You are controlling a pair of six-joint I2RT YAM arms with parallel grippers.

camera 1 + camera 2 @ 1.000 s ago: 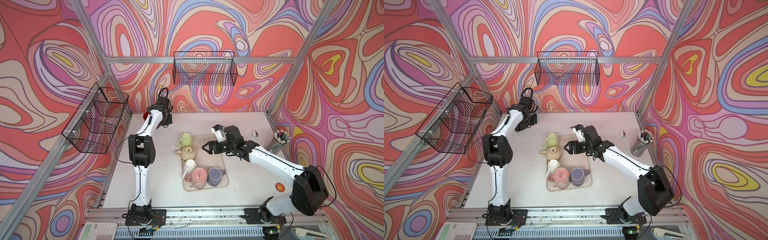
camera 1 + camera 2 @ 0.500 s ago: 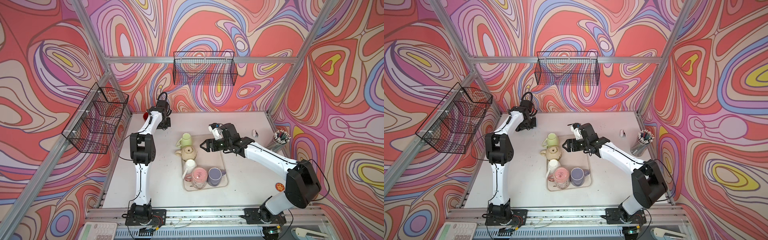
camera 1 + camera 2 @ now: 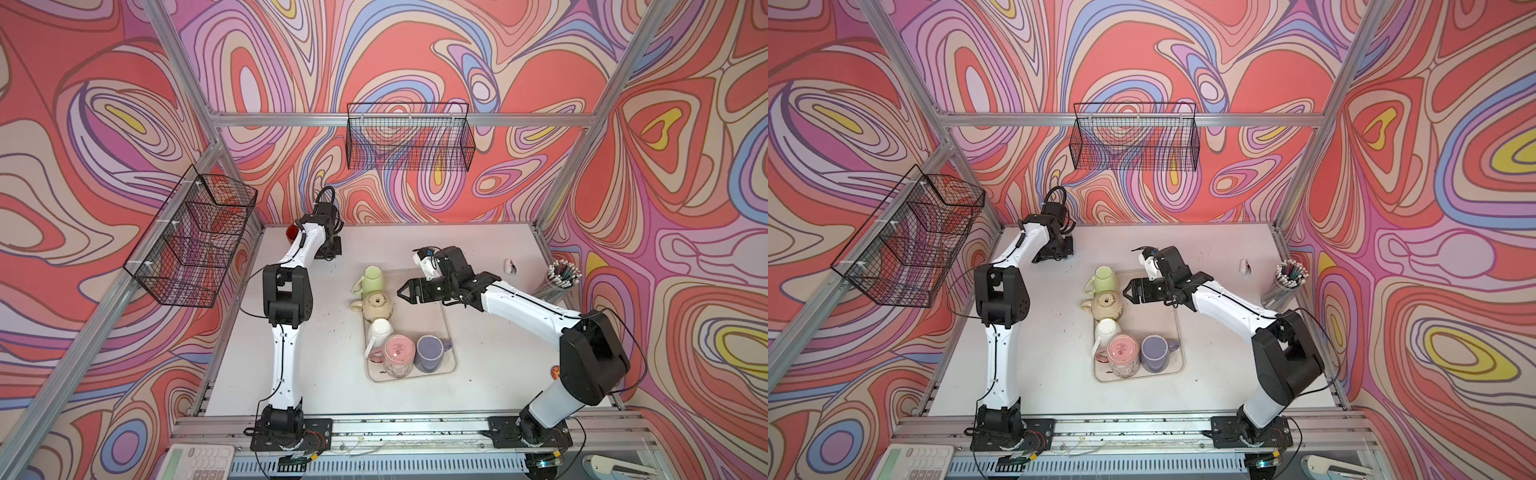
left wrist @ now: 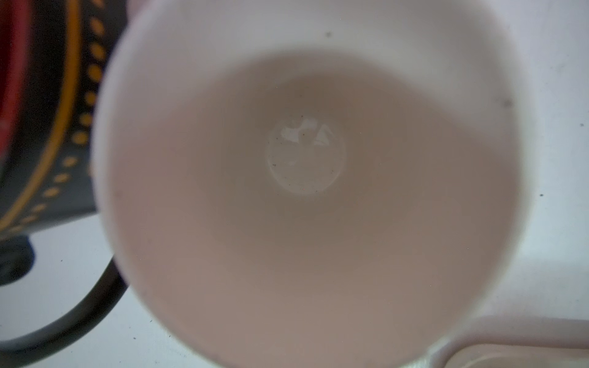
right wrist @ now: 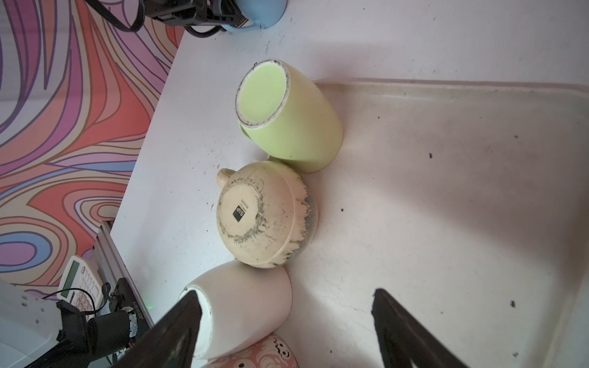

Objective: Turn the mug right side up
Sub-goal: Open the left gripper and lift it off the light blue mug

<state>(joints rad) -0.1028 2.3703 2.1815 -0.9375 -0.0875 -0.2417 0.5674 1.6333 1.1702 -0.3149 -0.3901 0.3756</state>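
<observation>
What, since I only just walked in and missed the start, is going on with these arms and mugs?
The right gripper, jaws open, hovers over the tray beside the cream mug. That mug sits bottom-up between a green mug and a white mug, both also upended. Nothing there is gripped yet. The left arm is off at the table's back corner, and its wrist camera looks into a pale mug. Its jaws aren't visible.

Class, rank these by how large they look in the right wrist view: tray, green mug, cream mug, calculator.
1. tray
2. green mug and cream mug: about alike, so unranked
3. calculator, smallest, though it lies farther from the camera
</observation>
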